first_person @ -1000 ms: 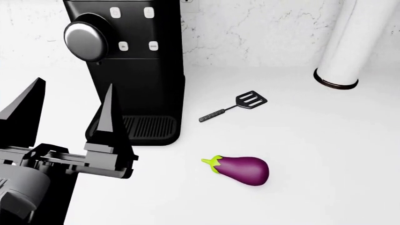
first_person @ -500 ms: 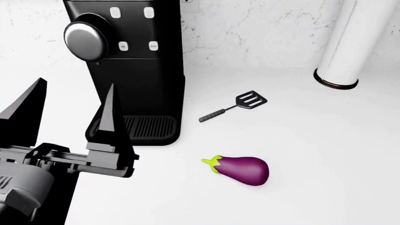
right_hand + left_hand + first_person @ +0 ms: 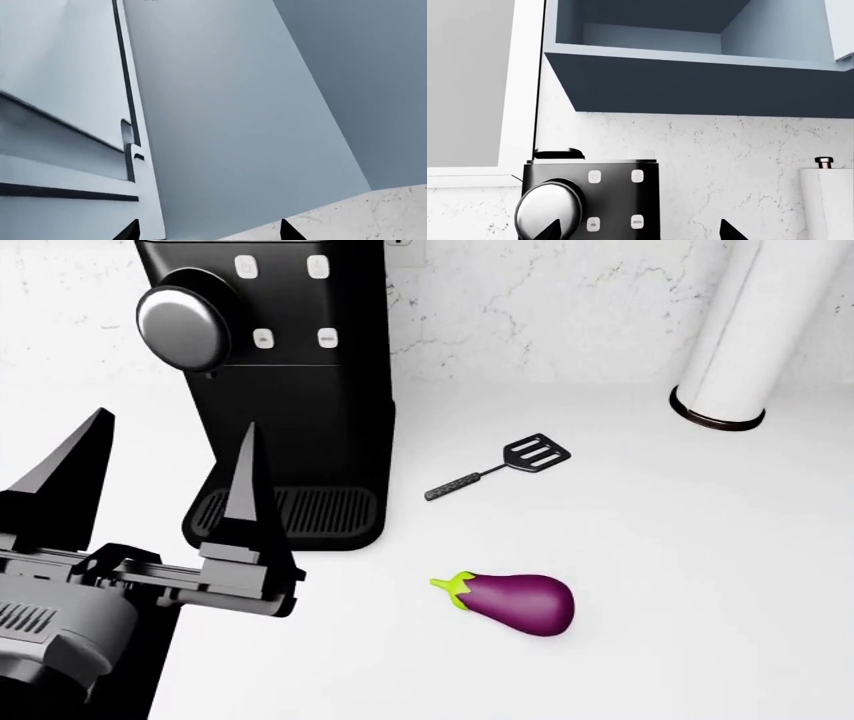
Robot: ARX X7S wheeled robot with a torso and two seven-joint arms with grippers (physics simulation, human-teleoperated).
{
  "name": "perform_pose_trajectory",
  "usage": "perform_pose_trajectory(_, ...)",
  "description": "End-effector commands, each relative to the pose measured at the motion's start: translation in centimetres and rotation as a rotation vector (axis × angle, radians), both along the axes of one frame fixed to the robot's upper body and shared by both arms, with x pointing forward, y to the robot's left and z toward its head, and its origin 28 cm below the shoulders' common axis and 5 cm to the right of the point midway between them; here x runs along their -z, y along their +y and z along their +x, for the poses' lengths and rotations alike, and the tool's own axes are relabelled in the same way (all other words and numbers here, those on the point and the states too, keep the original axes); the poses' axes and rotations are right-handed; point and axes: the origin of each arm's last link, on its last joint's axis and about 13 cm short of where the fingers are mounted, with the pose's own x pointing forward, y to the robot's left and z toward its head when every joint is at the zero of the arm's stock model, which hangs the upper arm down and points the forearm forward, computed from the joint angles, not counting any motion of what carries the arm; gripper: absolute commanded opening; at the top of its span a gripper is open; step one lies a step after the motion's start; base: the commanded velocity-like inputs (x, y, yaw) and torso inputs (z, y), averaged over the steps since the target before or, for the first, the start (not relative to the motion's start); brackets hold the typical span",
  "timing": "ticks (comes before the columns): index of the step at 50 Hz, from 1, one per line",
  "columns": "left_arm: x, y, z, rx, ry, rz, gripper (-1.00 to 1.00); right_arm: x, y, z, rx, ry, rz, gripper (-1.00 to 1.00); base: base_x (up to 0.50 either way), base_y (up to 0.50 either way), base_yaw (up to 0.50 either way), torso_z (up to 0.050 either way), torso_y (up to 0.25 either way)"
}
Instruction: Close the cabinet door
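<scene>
In the left wrist view a blue-grey wall cabinet point(image 3: 694, 75) hangs above the counter with its front open and its inside bare. A pale strip at its far edge may be the cabinet door point(image 3: 842, 25). In the right wrist view the pale cabinet door point(image 3: 227, 125) fills the frame, very close, with a hinge point(image 3: 131, 150) along its edge beside other pale cabinet fronts. My right gripper point(image 3: 208, 230) is open just before this panel, with only its tips showing. My left gripper point(image 3: 174, 420) is open and empty, well above the counter in front of the coffee machine.
A black coffee machine point(image 3: 294, 390) stands on the white counter point(image 3: 667, 540) against the marble wall. A black spatula point(image 3: 501, 467) and a purple eggplant point(image 3: 514, 601) lie beside it. A white paper towel roll point(image 3: 741, 335) stands at the back right.
My left gripper has shifted slightly to the right and lower in the head view. Nothing else on the counter has moved.
</scene>
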Motion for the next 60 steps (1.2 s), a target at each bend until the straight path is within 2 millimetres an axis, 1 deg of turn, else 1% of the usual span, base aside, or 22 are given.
perform_pose_trajectory(1,0.1,-0.1,0.2,0.002,0.005,0.004,1.0,-0.7,-0.9,-0.5,-0.227,-0.008,0.056,1.0,0.0,0.0,0.0,0.0,0.0)
perform_pose_trajectory(9,0.2,-0.1,0.2,0.003,0.005,0.006,1.0,-1.3,-0.6,0.3,-0.309,0.033,0.047,1.0,0.0,0.0,0.0,0.0,0.0)
perform_pose_trajectory(13,0.2,-0.1,0.2,0.004,0.005,0.007,1.0,-0.5,-0.3,1.1,-0.324,0.076,0.016,1.0,0.0,0.0,0.0,0.0,0.0)
perform_pose_trajectory(14,0.2,-0.1,0.2,0.003,0.006,0.006,1.0,1.8,-0.3,3.3,-0.312,0.195,0.062,1.0,0.0,0.0,0.0,0.0,0.0)
perform_pose_trajectory(15,0.2,-0.1,0.2,0.003,0.005,0.006,1.0,3.1,0.4,5.0,-0.323,0.327,0.044,1.0,0.0,0.0,0.0,0.0,0.0)
perform_pose_trajectory(16,0.2,-0.1,0.2,0.003,0.005,0.006,1.0,1.8,0.8,4.8,-0.322,0.277,0.008,1.0,0.0,0.0,0.0,0.0,0.0)
perform_pose_trajectory(17,0.2,-0.1,0.2,0.004,0.005,0.006,1.0,-0.3,1.0,3.7,-0.322,0.161,-0.021,1.0,0.0,0.0,0.0,0.0,0.0)
perform_pose_trajectory(18,0.2,-0.1,0.2,0.003,0.005,0.006,1.0,-1.4,1.3,3.1,-0.319,0.105,-0.046,1.0,0.0,0.0,0.0,0.0,0.0)
perform_pose_trajectory(23,0.1,-0.1,0.1,0.003,0.004,0.004,1.0,-2.1,2.3,3.5,-0.315,0.107,-0.092,1.0,0.0,0.0,0.0,0.0,0.0)
perform_pose_trajectory(30,0.0,0.0,-0.1,0.001,0.003,0.002,1.0,-4.9,3.6,3.6,-0.338,0.074,-0.128,1.0,0.0,0.0,0.0,0.0,0.0)
perform_pose_trajectory(39,0.0,0.0,-0.1,0.002,0.001,0.0,1.0,-6.3,4.8,4.1,-0.333,0.08,-0.179,1.0,0.0,0.0,0.01,0.003,0.0)
perform_pose_trajectory(43,0.0,0.1,-0.1,-0.001,0.005,0.0,1.0,-7.1,5.7,4.5,-0.31,0.081,-0.223,1.0,0.01,0.0,0.01,0.005,-0.007)
perform_pose_trajectory(48,-0.1,0.1,-0.2,-0.001,0.001,-0.003,1.0,-8.1,6.7,4.3,-0.293,0.073,-0.278,1.0,0.01,0.0,0.01,0.004,-0.007)
perform_pose_trajectory(52,-0.1,0.2,-0.2,-0.001,0.0,-0.004,1.0,-8.5,7.3,4.5,-0.293,0.072,-0.307,1.0,0.01,0.0,0.01,0.005,-0.005)
perform_pose_trajectory(60,-0.1,0.1,-0.2,-0.001,0.001,-0.004,1.0,-8.6,8.0,6.0,-0.301,0.094,-0.333,1.0,0.0,0.0,0.0,0.003,-0.001)
